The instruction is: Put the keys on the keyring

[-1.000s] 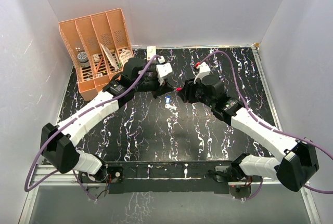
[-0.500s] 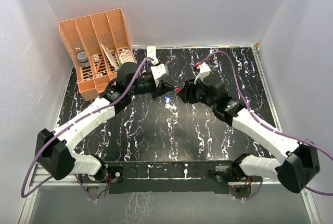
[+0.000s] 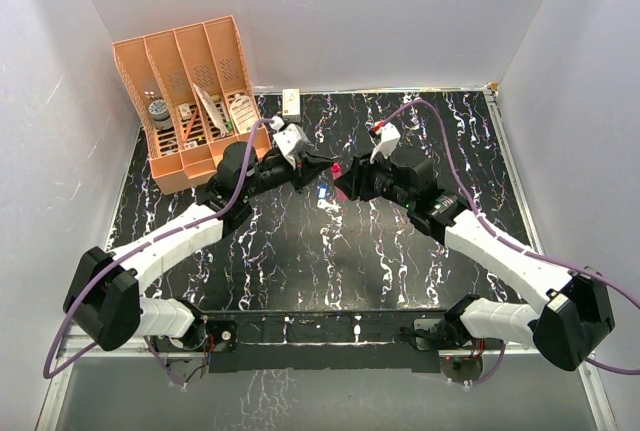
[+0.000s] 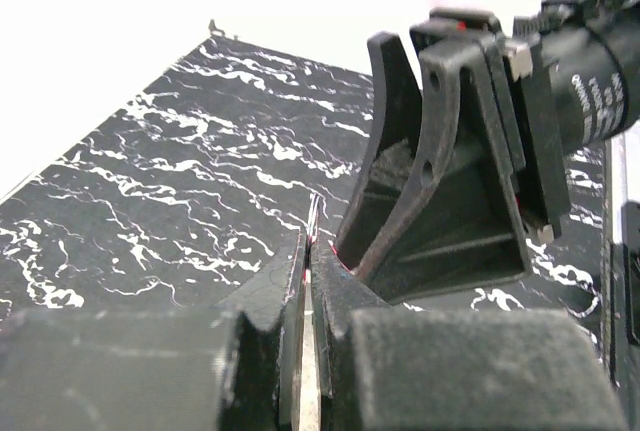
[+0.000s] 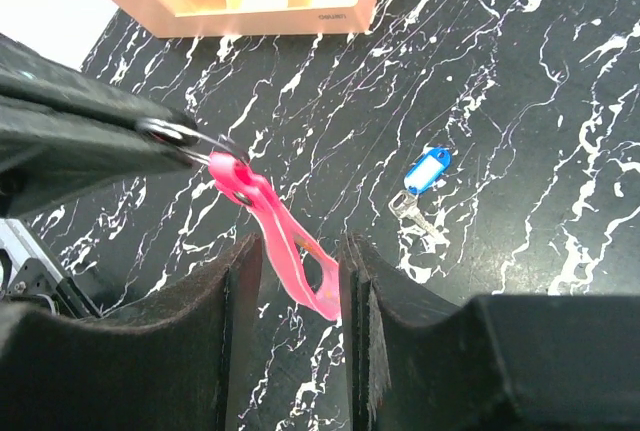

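Note:
The keyring (image 5: 285, 241) is a pink strap with a small metal ring at its top end. It hangs in the air between my two grippers. My left gripper (image 4: 308, 251) is shut on the metal ring end (image 4: 313, 216); in the top view it (image 3: 322, 162) meets the right gripper (image 3: 343, 173) at mid-table. My right gripper (image 5: 297, 261) is open, and the strap's lower end hangs slanted between its fingers, against the right-hand one. The blue key (image 5: 427, 169) tag and the silvery key (image 5: 415, 213) lie together on the table below, also seen from above (image 3: 325, 194).
An orange divided organiser (image 3: 185, 91) with small items stands at the back left. A small white box (image 3: 292, 101) sits at the back edge. White walls enclose the black marbled table (image 3: 300, 261) on three sides.
My left wrist has drawn back to the left and turned, and the right gripper has shifted slightly left. The left gripper still holds the keyring at the same meeting spot.

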Action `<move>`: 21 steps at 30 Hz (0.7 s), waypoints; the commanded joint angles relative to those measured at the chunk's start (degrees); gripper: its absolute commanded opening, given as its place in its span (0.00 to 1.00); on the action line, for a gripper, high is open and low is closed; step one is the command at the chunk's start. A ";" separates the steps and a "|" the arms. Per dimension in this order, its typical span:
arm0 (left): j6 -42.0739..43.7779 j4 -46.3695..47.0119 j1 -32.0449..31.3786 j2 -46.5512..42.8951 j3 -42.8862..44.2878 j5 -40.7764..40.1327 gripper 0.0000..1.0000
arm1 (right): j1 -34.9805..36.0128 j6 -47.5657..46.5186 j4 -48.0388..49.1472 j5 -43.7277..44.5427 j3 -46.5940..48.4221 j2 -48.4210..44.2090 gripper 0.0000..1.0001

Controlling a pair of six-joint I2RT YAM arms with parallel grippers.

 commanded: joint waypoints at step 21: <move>-18.86 14.14 0.17 -5.80 -7.59 -21.85 0.00 | -0.09 -4.17 -0.59 8.79 7.41 1.22 0.40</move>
